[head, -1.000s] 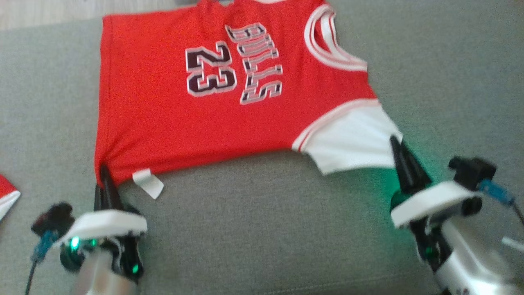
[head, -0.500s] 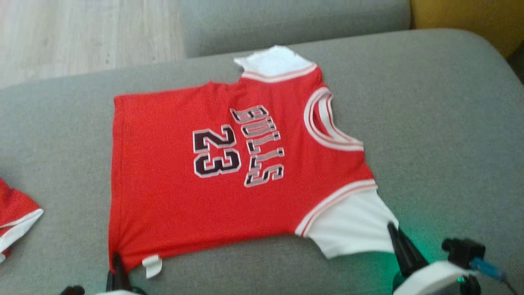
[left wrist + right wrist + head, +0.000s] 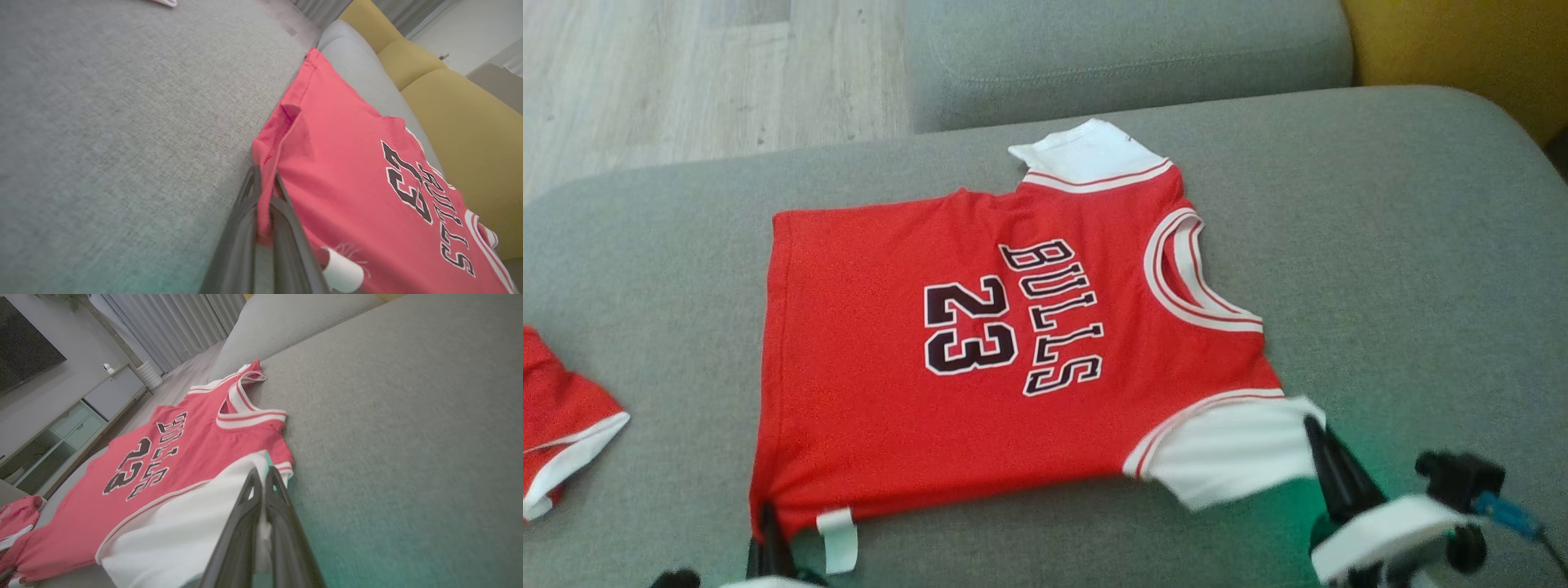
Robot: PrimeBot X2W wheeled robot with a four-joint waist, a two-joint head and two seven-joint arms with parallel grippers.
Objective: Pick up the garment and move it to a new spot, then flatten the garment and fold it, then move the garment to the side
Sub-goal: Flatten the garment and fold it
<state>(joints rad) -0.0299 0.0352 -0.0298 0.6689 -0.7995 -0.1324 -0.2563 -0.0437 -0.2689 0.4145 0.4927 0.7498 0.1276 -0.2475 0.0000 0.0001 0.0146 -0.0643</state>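
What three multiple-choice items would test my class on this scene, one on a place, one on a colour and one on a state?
1. Where does the left pincer grip the jersey?
A. at the neckline
B. at a hem corner beside the white tag
C. on the number

2. What colour is the sleeve held in the right pincer?
A. white
B. black
C. yellow

3. How does the jersey lie on the grey cushion?
A. bunched in a heap
B. spread out, print facing up
C. folded in half

Answers:
1 B: the left wrist view shows red hem cloth pinched in the pincer next to the tag.
2 A: the right wrist view shows white cloth in the closed pincer.
3 B: the head view shows the whole front with its lettering.
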